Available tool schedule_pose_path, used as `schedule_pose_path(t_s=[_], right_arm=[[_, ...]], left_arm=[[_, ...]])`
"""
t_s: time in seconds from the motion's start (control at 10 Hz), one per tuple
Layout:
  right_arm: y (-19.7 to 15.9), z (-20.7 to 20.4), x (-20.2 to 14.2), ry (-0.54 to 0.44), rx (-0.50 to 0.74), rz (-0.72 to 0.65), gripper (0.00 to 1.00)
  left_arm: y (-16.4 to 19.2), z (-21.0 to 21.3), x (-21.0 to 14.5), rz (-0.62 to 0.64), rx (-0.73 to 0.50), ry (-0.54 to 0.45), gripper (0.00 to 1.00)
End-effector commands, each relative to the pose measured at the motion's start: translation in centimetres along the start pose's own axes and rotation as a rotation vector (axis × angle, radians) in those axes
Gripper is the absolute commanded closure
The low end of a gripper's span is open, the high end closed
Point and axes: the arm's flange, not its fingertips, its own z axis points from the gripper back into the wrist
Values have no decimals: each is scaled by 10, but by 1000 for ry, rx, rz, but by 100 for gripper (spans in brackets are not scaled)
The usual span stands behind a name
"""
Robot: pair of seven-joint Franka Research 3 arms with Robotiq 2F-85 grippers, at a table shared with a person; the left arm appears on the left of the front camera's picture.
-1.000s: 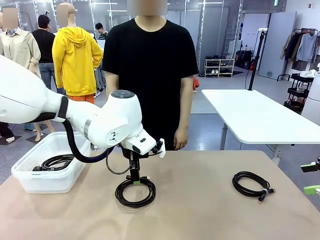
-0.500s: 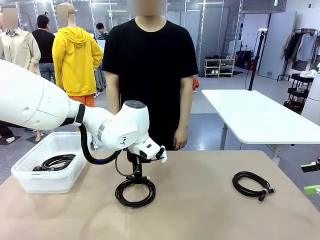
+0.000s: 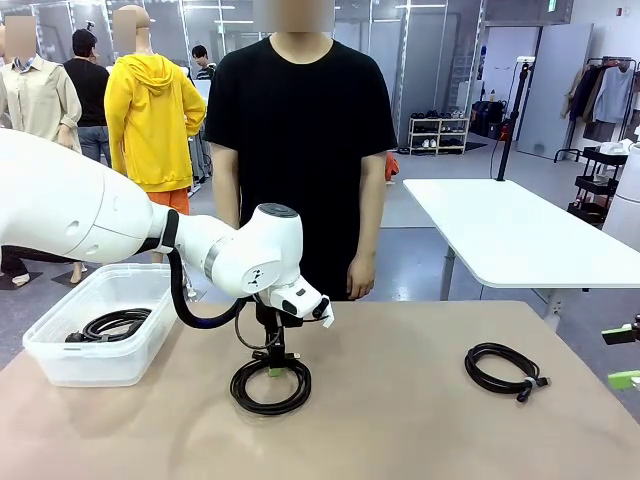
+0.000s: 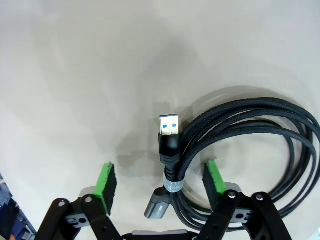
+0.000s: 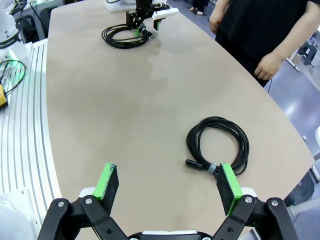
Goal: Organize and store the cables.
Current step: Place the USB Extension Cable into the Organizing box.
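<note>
One black cable coil (image 3: pixel 244 392) lies at the table's middle. My left gripper (image 3: pixel 272 362) stands straight down over its far edge. In the left wrist view the green pads (image 4: pixel 106 181) are wide apart, open, on either side of the tied bundle (image 4: pixel 250 120) and its USB plug (image 4: pixel 169 131), touching neither. A second cable coil (image 3: pixel 473 368) lies at the right, seen as a tied ring (image 5: pixel 242 145) ahead of my open right gripper (image 5: pixel 167 186), which hovers off the table's right edge (image 3: pixel 622 357). A third cable (image 3: pixel 110 325) lies in the bin.
A clear plastic bin (image 3: pixel 60 362) stands at the table's left edge. A person in a black shirt (image 3: pixel 300 130) stands at the far side, hands hanging down. A second white table (image 3: pixel 500 230) stands behind on the right.
My left arm has swung a little to the right and come down, bringing the gripper lower over the middle coil. The coils and the right gripper have not moved.
</note>
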Motion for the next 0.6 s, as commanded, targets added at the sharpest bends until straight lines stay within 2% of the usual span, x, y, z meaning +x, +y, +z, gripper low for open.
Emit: schedule_pose_path(t_s=[0.0, 0.1, 0.2, 0.5], right_arm=[[0, -1, 3, -3, -11, -23, 0], [0, -1, 3, -3, -11, -23, 0], [0, -1, 3, -3, -11, -23, 0], [0, -1, 3, -3, -11, -23, 0]], left_arm=[[5, 6, 4, -16, -29, -7, 100], [6, 6, 5, -26, -33, -20, 65], [5, 8, 6, -26, -35, -18, 100], [1, 17, 2, -13, -32, -34, 100]])
